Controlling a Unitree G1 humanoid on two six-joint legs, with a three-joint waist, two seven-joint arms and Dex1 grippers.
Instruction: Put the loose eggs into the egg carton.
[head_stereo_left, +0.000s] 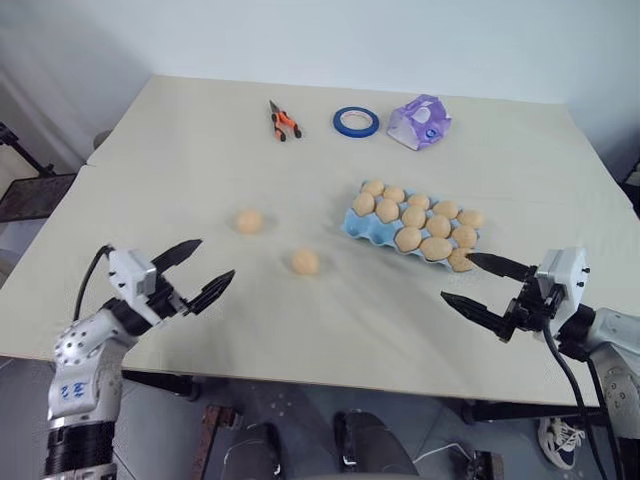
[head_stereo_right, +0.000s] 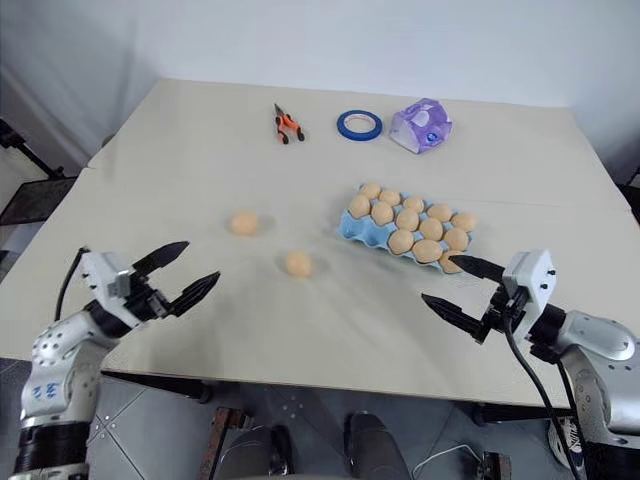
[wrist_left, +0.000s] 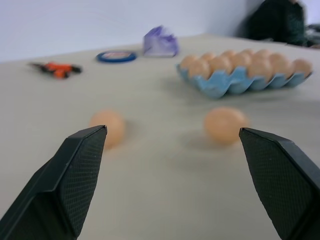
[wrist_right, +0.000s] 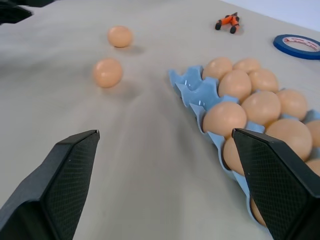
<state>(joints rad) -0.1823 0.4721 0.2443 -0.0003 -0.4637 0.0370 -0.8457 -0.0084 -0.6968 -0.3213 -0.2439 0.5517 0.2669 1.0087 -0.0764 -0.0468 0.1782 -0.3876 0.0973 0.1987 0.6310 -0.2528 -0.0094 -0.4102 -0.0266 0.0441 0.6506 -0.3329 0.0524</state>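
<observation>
Two loose eggs lie on the beige table: one tan egg (head_stereo_left: 249, 221) further left and back, a second egg (head_stereo_left: 305, 262) nearer the middle. The light blue egg carton (head_stereo_left: 357, 226) sits to the right, its cups holding several tan eggs. My left gripper (head_stereo_left: 196, 276) hovers open over the table's front left, short of both eggs, nothing between its fingers. The left wrist view looks at the near egg (wrist_left: 224, 125) and the far egg (wrist_left: 107, 127). My right gripper (head_stereo_left: 482, 283) is open and empty just in front of the carton's near right corner (wrist_right: 235, 172).
At the back of the table lie orange-handled pliers (head_stereo_left: 283, 122), a blue tape ring (head_stereo_left: 356, 122) and a purple-and-white plastic pack (head_stereo_left: 419, 123). The table's front edge (head_stereo_left: 300, 375) runs just under both grippers.
</observation>
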